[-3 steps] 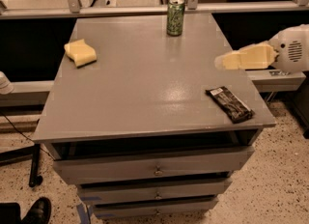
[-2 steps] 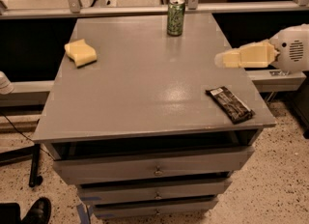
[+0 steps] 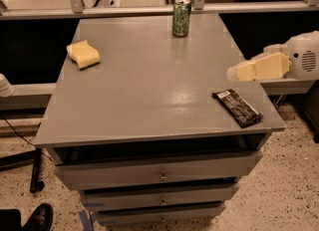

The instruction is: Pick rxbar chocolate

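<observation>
The rxbar chocolate [image 3: 237,107], a flat black bar with white lettering, lies on the grey cabinet top [image 3: 149,85] near its front right corner, angled toward the front right. My gripper [image 3: 237,72] comes in from the right edge of the view, with pale yellow fingers pointing left. It hovers over the right edge of the top, just behind the bar and apart from it. It holds nothing.
A green drink can [image 3: 181,17] stands at the back middle of the top. A yellow sponge [image 3: 83,54] lies at the back left. Drawers [image 3: 159,175] are below the top. A shoe [image 3: 38,218] shows on the floor at bottom left.
</observation>
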Tool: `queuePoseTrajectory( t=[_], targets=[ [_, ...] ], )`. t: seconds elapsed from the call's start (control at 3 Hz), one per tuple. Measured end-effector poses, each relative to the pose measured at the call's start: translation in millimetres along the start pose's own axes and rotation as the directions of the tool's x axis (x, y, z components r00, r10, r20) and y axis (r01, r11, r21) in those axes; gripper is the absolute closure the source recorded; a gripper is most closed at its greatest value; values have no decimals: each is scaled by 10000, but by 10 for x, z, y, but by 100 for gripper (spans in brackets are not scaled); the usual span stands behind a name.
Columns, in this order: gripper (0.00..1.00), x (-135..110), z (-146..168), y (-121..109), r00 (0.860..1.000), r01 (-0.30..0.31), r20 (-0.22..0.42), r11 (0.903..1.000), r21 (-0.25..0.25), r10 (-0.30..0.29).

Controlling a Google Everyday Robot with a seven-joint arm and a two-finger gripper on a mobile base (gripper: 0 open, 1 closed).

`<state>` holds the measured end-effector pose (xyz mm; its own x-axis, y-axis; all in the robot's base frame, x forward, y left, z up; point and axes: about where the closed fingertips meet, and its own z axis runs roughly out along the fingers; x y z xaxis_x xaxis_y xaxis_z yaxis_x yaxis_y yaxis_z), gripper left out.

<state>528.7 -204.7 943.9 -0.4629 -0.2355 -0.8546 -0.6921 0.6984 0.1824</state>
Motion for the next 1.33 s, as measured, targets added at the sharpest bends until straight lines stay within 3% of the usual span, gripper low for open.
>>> queuePoseTrajectory(
  t=[0.33, 1.33],
  targets=[
    [0, 218, 68, -6, 9957, 746, -563, 9970, 192, -735],
    [0, 812, 435, -149, 9772, 1427, -1647, 9888, 438, -1337]
  ],
)
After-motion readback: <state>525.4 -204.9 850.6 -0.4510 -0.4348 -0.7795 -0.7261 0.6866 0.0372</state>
